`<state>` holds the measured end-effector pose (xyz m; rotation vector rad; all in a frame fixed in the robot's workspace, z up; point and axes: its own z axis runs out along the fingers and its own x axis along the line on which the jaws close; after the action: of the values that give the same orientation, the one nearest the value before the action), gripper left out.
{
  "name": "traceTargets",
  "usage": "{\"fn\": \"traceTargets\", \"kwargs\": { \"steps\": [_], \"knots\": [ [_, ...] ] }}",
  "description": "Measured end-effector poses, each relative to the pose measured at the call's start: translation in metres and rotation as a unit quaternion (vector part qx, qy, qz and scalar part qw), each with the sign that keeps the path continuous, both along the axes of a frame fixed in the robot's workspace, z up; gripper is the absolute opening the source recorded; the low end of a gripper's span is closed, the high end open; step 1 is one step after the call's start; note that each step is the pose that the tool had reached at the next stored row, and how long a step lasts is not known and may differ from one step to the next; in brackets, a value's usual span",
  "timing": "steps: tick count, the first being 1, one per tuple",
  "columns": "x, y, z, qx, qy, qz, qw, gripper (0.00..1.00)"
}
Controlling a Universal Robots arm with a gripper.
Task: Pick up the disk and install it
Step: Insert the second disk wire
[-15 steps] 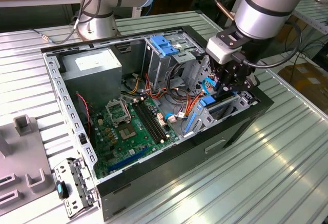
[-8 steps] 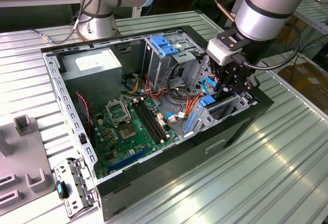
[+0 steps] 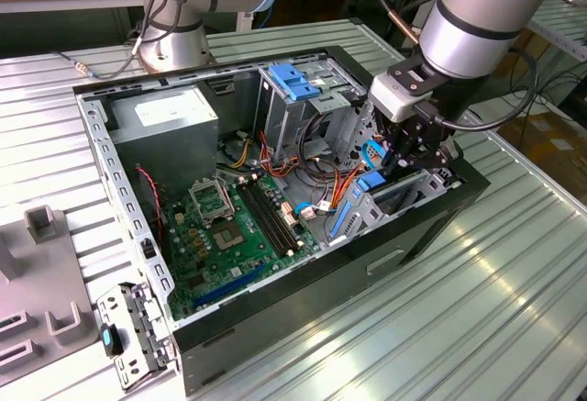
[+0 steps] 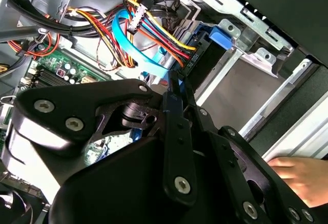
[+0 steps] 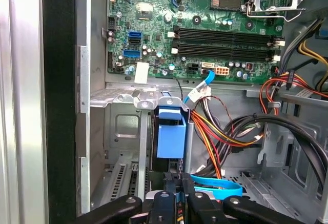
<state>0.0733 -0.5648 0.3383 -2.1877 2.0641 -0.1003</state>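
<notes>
Black tool (image 5: 177, 203) points down into case (image 3: 275, 318) above disk (image 5: 170, 134).

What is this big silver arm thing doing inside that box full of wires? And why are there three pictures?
It is a robot arm; the box is an open computer case on a metal table. One picture comes from a camera off the arm; two wrist cameras ride on it, looking into the case. Inside are a green motherboard and coloured cables. The gripper is right by the disk, whose blue rail stands in a slot.
</notes>
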Motion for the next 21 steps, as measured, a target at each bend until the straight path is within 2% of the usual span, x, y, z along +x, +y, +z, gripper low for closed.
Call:
{"fn": "traceTargets", "kwargs": {
  "steps": [1, 2, 7, 12, 16, 17, 18, 19, 21],
  "knots": [
    [0.0, 0.0, -0.0001, 0.0, 0.0, 0.0, 1.0, 0.17],
    [0.0, 0.0, 0.0001, -0.0001, 0.0, 0.0, 1.0, 0.24],
    [0.0002, 0.0003, 0.0048, -0.0003, 0.0, 0.0, 1.0, 0.24],
    [0.0003, 0.0005, 0.0182, -0.0004, -0.0014, 0.0, 1.0, 0.24],
    [0.0003, 0.0005, 0.0185, -0.0003, -0.0017, 0.0, 1.0, 0.22],
    [0.0003, 0.0005, 0.0185, -0.0003, -0.0018, 0.0, 1.0, 0.16],
    [0.0003, 0.0005, 0.0185, -0.0003, -0.0018, 0.0, 1.0, 0.16],
    [0.0003, 0.0005, 0.0185, -0.0003, -0.0018, 0.0, 1.0, 0.11],
    [0.0003, 0.0005, 0.0185, -0.0003, -0.0018, 0.0, 1.0, 0.11]
  ]
}}
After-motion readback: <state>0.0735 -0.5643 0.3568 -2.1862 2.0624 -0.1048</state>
